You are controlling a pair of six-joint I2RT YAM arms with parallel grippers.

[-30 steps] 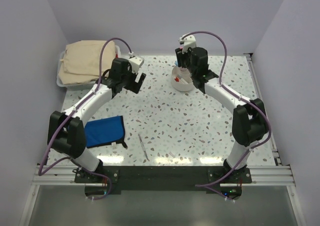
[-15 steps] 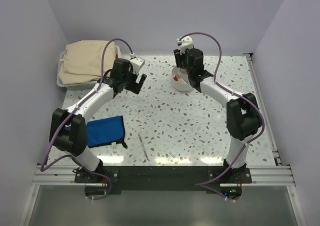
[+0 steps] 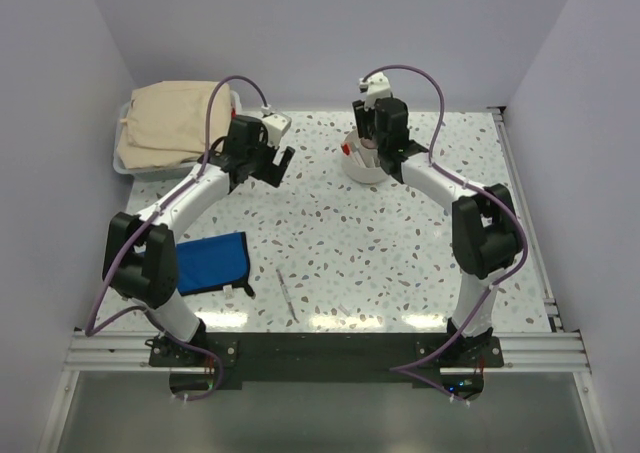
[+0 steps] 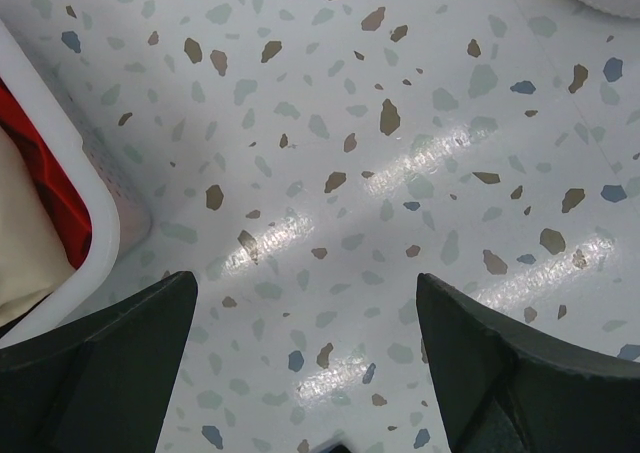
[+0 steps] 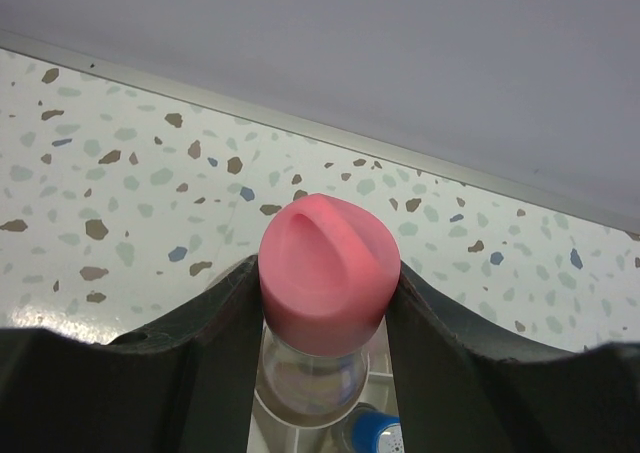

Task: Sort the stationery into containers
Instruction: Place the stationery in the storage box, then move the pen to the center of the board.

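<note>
My right gripper [image 3: 376, 141] is shut on a pink-capped tube [image 5: 328, 268] with a clear body, held upright over the round white cup [image 3: 360, 169] at the back middle. A blue-capped stick [image 5: 376, 436] shows below the tube, and something red [image 3: 347, 150] shows at the cup's left rim. My left gripper [image 3: 270, 163] is open and empty, low over bare table beside the white bin's corner [image 4: 85, 208]. A slim silver pen [image 3: 287, 293] lies on the table near the front. The other stationery is hidden.
A folded beige cloth [image 3: 170, 123] covers most of the white bin [image 3: 122, 167] at the back left; something red [image 4: 40, 158] shows inside the bin. A flat blue pouch [image 3: 208, 263] lies front left. Walls close in on three sides.
The right arm has swung its elbow inward, and its gripper with the tube has come down slightly over the cup. The left gripper has barely moved.
</note>
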